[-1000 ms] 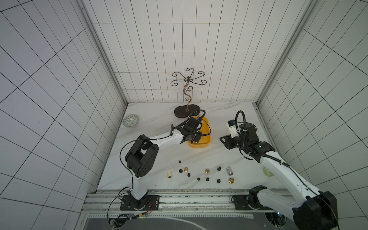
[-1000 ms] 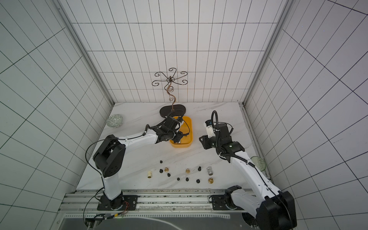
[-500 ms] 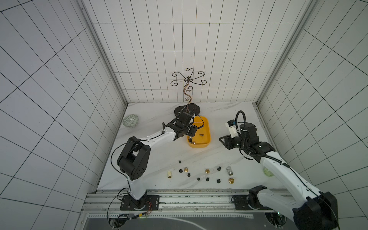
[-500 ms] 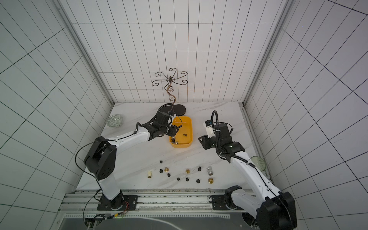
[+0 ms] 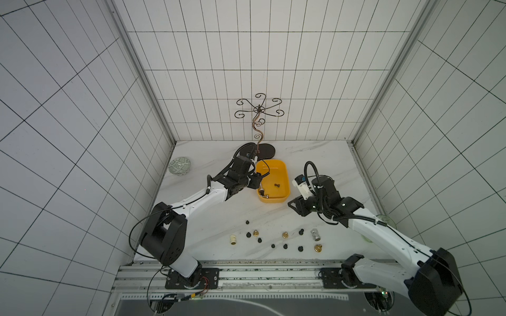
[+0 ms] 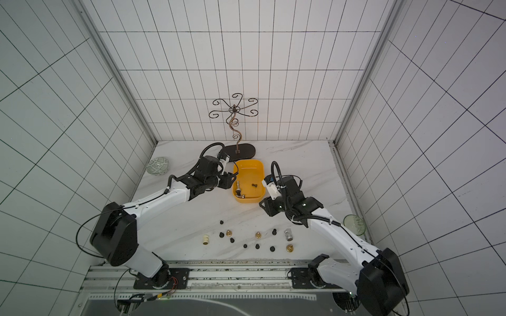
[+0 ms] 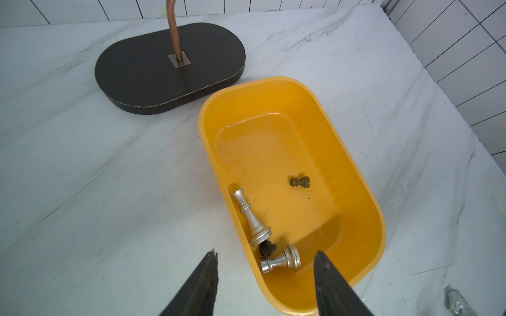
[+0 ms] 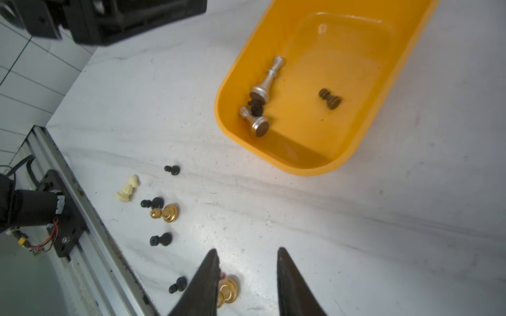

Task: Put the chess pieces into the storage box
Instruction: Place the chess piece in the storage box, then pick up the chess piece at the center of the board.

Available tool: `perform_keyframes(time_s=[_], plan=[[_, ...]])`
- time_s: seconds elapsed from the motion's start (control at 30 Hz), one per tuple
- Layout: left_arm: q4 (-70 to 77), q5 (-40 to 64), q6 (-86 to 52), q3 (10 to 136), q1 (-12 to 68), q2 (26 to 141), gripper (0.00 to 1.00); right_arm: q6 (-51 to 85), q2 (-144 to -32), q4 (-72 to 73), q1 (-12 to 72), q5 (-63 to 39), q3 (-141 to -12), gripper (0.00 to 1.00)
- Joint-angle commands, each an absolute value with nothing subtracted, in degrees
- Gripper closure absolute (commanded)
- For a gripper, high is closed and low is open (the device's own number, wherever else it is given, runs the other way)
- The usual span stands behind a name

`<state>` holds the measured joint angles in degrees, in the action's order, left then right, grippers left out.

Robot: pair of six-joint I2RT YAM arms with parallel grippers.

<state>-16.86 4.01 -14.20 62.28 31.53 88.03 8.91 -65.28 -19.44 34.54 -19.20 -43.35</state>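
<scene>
storage box [image 5: 278,171]: it stood lidless on the marble table [image 5: 246,210], toward the back, with its far end just beside the dark stand base [image 5: 267,151].
chess pieces in the box: four of them lay on their sides in the near half. A tall silver piece [image 7: 250,216] lay close along one long wall. A short silver piece [image 7: 282,262] lay near the corner. A black pawn [image 7: 267,247] sat between these two, touching or almost touching both. A dark pawn [image 7: 299,182] lay alone, apart from the three.
chess pieces on the table: the others were scattered near the front edge, well apart from the box. They were a cream piece [image 5: 233,240], three gold pieces [image 5: 256,232], a fallen silver piece [image 5: 315,234] and several small black pawns [image 5: 248,234].
left gripper [image 7: 265,254]: its jaws were apart and held nothing. It hung across the left long wall of the box, with one finger above the table and the other above the inside.
right gripper [image 8: 247,249]: its jaws were apart and empty. It hovered above bare table near the box's near right corner. In the right wrist view one of the gold pieces [image 8: 229,290] was partly hidden behind a finger [image 8: 208,273].
surroundings: a patterned bowl [image 5: 179,166] stood by the left wall, and a green glass dish [image 6: 354,224] by the right edge.
</scene>
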Motion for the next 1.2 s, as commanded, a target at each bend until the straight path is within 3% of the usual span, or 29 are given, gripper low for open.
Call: perform_keyframes(time_s=[0.0, 0.4, 0.8, 1.17], plan=[[-16.44, 2.68, -15.89, 58.67, 30.51, 83.78, 0.45, 13.27, -65.92, -20.01, 39.69, -16.48, -39.27, 0.64], [-15.14, 1.83, -19.46, 49.25, 29.45, 76.58, 0.44, 22.05, -69.73, -22.91, 51.35, -6.97, -36.65, 0.64], [-14.41, 2.73, -20.39, 47.55, 29.53, 76.6, 0.44, 23.77, -74.58, -24.33, 54.05, -2.9, -36.96, 0.65], [-14.03, 2.44, -20.65, 46.64, 29.49, 76.27, 0.44, 23.62, -76.46, -23.45, 54.67, -3.25, -36.1, 0.73]])
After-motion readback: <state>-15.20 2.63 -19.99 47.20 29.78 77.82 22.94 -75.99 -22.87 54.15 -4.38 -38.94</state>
